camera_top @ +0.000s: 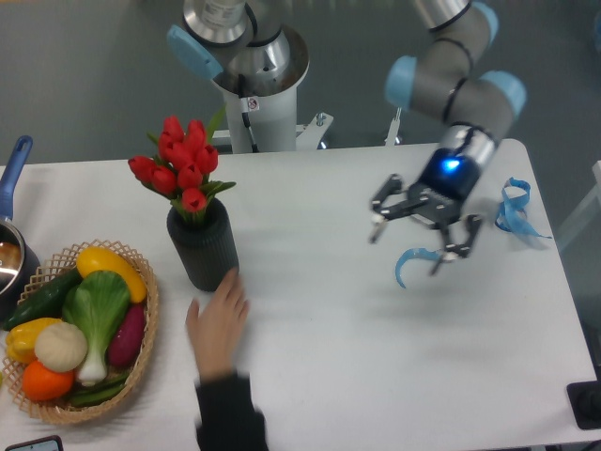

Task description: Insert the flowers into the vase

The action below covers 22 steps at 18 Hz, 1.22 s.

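Flowers [182, 162] stand upright in the vase [202, 246], left side of the surface [329, 376] beside the basket [141, 362]. Insertion looks done. Pincer [424, 237] spread open, empty, well apart at right. A hand [218, 319] rests just beside the vase.

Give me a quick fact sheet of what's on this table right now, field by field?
flowers: red tulips, standing upright in the vase
vase: dark grey ribbed cylinder, upright beside the basket
pincer: open, empty, above a blue ribbon scrap
hand: a person's hand, flat on the table just in front of the vase
basket: woven, holding vegetables
pot: blue-handled, at the left edge
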Available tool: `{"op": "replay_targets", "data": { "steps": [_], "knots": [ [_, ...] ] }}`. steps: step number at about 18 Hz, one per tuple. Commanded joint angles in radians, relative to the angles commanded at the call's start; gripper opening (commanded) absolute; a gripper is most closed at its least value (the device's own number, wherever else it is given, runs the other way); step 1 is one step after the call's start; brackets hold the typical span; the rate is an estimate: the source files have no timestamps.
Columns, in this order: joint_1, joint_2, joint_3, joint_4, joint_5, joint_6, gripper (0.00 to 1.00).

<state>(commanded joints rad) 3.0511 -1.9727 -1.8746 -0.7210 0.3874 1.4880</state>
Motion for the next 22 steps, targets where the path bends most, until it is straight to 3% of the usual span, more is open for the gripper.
{"op": "replay_targets", "data": {
  "steps": [3,8,12,19,22],
  "knots": [
    [-0.011,0.005,0.032,0.000,0.215,-0.072,1.00],
    [-0.109,-0.006,0.121,-0.006,0.615,-0.193,1.00],
    [-0.199,-0.021,0.155,-0.006,0.974,-0.192,1.00],
    [-0.215,-0.017,0.144,-0.011,1.022,-0.181,1.00],
    [-0.247,-0.020,0.138,-0.009,1.093,-0.183,1.00]
  ]
}}
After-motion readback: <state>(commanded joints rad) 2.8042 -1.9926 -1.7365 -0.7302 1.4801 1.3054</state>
